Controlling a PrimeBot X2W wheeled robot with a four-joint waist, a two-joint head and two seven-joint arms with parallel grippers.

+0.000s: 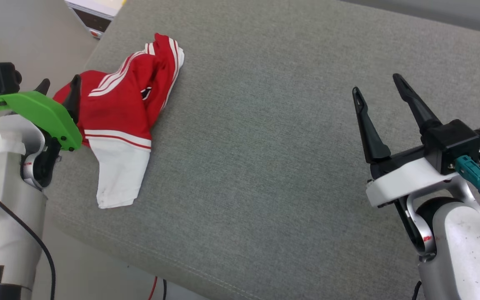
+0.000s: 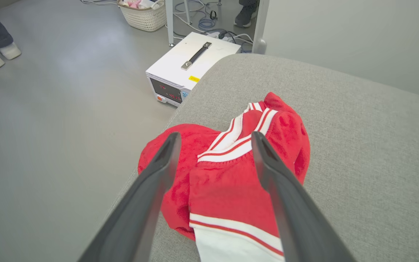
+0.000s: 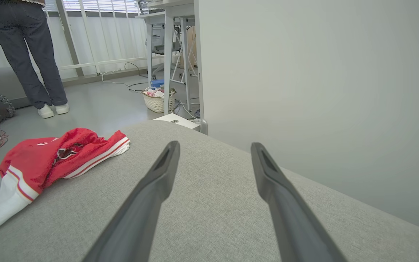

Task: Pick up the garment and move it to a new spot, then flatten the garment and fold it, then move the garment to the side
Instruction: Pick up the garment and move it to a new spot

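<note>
We are looking down at a gray fabric-covered counter (image 1: 286,146). The garment (image 1: 119,112) is lying on it in a crumpled heap, close to the left edge and toward the far end. Its white sleeve is pointing back toward us, and the red body with its striped trim is bunching up behind the sleeve.

The left jaws are standing wide apart and gripping nothing. Their fingers (image 1: 74,93) are hanging at the garment's left side. In the left wrist view the red cloth is showing between and beyond the two of them. They are not touching it.

The right jaws are also standing wide apart and empty. Their fingers (image 1: 369,129) are hovering over bare counter, well apart from the garment.

On the floor, a white box (image 2: 191,62) with a dark handle is sitting just beside the counter's far left corner. A basket (image 2: 144,16) is standing further off, and a person (image 3: 31,54) is standing beyond.
</note>
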